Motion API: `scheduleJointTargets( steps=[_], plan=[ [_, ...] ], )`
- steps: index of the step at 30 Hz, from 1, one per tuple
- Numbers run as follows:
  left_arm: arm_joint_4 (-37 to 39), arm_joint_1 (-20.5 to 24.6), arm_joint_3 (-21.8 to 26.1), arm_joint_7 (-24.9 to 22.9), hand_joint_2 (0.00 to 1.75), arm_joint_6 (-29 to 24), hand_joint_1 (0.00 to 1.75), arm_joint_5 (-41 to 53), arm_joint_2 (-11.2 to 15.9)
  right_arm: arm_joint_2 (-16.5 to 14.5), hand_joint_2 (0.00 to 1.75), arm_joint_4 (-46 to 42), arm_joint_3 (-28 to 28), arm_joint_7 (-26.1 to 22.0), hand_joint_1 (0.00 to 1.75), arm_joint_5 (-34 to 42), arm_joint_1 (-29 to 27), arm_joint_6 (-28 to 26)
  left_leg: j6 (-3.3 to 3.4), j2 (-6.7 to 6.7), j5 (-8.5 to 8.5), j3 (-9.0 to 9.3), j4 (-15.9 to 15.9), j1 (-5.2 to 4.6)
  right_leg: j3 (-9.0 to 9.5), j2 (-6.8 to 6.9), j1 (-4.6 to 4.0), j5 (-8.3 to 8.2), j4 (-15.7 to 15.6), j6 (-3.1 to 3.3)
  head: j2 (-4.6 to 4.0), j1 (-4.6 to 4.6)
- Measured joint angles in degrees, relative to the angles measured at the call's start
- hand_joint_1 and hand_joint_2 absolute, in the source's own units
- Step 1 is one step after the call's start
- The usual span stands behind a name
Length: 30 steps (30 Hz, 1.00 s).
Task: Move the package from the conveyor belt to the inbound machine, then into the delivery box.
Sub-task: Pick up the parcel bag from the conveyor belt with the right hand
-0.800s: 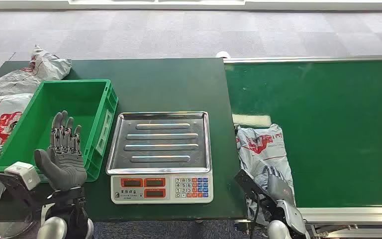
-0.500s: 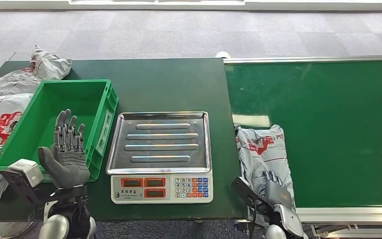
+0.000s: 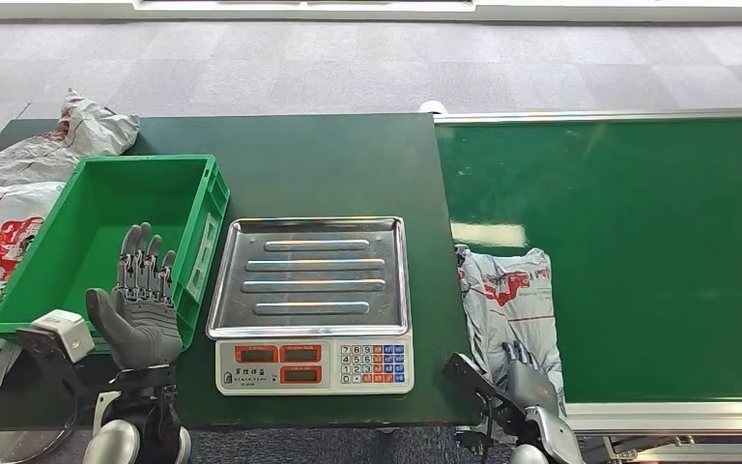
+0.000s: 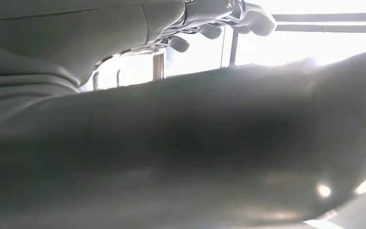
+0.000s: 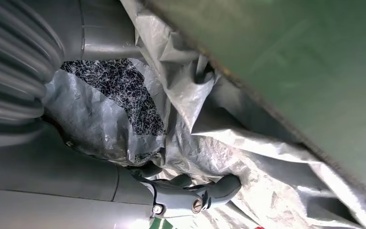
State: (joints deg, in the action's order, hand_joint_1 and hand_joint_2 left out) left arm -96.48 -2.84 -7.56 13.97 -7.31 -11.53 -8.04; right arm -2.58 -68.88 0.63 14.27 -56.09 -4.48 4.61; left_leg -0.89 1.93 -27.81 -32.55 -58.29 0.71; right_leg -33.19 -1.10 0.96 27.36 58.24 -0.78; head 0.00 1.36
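Crumpled grey plastic package [image 3: 510, 300] lies lower right on green conveyor belt [image 3: 638, 242]; right hand [image 3: 529, 382] fingers rest open on its near end. Secure full grip before lifting toward steel scale [image 3: 309, 275].

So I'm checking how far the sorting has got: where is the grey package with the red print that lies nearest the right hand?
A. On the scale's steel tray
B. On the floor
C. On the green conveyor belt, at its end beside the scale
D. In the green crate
C: the grey package lies on the conveyor belt, right hand on its near end; the scale's tray is bare.
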Motion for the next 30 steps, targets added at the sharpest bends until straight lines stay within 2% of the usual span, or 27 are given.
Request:
scheduleJointTargets(
  steps=[6,10,13,19,23,30],
  plan=[
    [0.07,-0.81,-0.01,0.24,0.0,-0.01,0.0,-0.53,0.0,-0.5,1.75,3.3,0.38,-1.13,0.0,1.7,1.27,-2.93,-0.03,-0.17,-0.03,0.24,0.01,0.02,0.19,-0.06,-0.04,0.01,0.0,0.02,0.0,0.0],
    [0.28,-1.03,-0.26,0.61,0.0,0.03,0.0,-2.24,0.0,-1.24,1.75,11.96,0.3,-4.3,1.75,5.76,5.0,-9.35,-0.13,-0.72,-0.28,0.5,0.03,0.09,0.42,-0.58,-0.14,0.02,-0.07,0.15,0.0,0.01],
    [0.71,-0.82,-0.83,0.62,0.0,0.05,0.0,-3.5,0.0,-1.75,1.75,19.71,0.11,-6.19,1.75,7.34,8.63,-14.03,-0.13,-1.16,-0.87,1.05,0.08,0.2,1.09,-1.03,-0.27,0.58,-0.22,0.22,0.0,0.01],
    [0.93,-0.11,-1.5,0.62,0.0,0.16,0.0,-4.42,-0.3,-2.17,1.75,28.75,0.1,-4.78,1.75,4.34,14.12,-18.53,0.03,-1.28,-1.14,2.11,0.12,0.58,2.13,-1.0,-0.5,2.5,-0.41,0.21,0.0,-0.01],
    [0.66,0.28,-1.63,0.62,0.0,0.16,0.0,-4.55,-0.72,-2.19,1.75,31.43,0.1,-3.87,1.75,2.47,16.36,-20.78,0.32,-1.27,-0.5,1.92,-0.01,0.56,1.78,-0.99,-0.46,-0.05,-0.89,0.0,0.0,-0.02],
    [0.44,0.24,-1.62,0.36,0.0,0.62,0.0,-5.1,-0.96,-2.35,1.75,33.48,0.11,-3.16,1.75,-1.24,16.8,-24.56,0.39,-0.78,-0.56,1.98,-0.04,0.55,1.95,-0.69,-0.45,-0.08,-1.05,-0.25,0.0,-0.01]
  ],
)
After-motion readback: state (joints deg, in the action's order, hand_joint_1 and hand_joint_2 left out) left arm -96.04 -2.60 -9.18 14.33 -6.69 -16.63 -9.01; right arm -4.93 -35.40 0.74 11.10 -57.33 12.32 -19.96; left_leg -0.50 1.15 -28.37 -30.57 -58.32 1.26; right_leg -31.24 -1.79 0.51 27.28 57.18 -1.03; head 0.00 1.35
